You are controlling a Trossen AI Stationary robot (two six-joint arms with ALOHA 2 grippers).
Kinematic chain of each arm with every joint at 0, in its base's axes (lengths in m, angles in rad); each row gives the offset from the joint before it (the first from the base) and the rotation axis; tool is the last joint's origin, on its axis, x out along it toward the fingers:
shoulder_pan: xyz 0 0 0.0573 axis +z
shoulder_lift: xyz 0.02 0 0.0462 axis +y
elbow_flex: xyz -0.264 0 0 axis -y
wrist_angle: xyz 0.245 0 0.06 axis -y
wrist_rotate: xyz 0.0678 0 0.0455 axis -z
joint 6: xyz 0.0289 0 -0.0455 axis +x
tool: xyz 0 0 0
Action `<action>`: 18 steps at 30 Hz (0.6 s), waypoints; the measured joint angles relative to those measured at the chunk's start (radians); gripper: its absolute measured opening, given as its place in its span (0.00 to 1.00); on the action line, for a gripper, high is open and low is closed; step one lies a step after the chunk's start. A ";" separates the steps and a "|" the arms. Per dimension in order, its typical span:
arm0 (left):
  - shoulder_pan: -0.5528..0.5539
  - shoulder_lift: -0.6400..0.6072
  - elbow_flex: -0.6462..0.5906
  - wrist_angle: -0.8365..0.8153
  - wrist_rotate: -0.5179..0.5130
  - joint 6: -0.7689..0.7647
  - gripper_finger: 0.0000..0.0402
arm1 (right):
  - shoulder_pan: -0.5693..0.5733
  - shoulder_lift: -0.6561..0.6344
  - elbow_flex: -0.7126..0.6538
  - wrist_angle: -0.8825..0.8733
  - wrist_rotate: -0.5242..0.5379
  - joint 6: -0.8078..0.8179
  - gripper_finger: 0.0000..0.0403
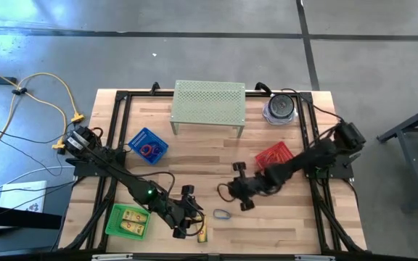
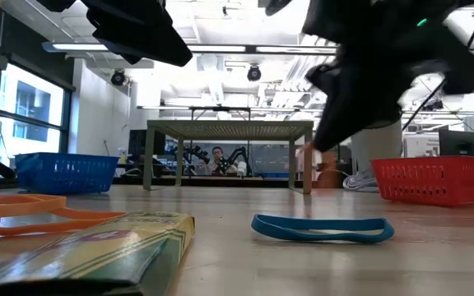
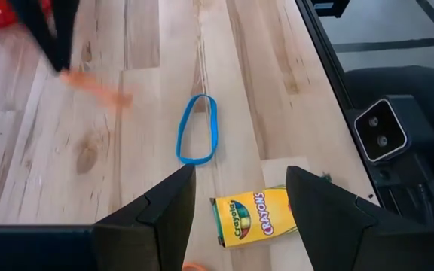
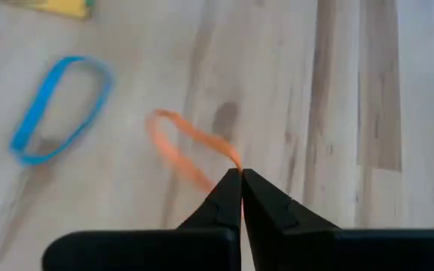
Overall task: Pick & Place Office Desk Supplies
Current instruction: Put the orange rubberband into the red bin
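Note:
My right gripper (image 4: 241, 175) hovers over the table's middle (image 1: 242, 197), shut on an orange rubber band (image 4: 178, 147). A blue rubber band (image 1: 222, 214) lies flat on the wood between the two grippers, also clear in the low view (image 2: 319, 228). My left gripper (image 3: 239, 188) is open near the table's near edge (image 1: 189, 217), its fingers standing above a yellow crayon box (image 3: 255, 216) without touching it. A second orange band (image 2: 23, 214) lies on the table beside that box. My right gripper pinches the orange rubber band at one end of its loop (image 4: 232, 162), between the two fingertips, coming from above. The rest of the loop (image 4: 164, 139) trails away below the fingers, slack. Whether its far end touches the wood I cannot tell.
A red mesh basket (image 1: 274, 156) stands just behind my right gripper. A blue basket (image 1: 147, 145) holds red loops, and a green basket (image 1: 127, 221) holds yellow blocks at the near left. The pale green perforated stand (image 1: 209, 105) and a round grey object (image 1: 280, 109) sit at the far edge.

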 joint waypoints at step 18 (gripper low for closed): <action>0.000 0.000 0.000 0.004 0.000 -0.011 0.50 | 0.120 -0.185 0.081 -0.908 0.321 0.739 0.00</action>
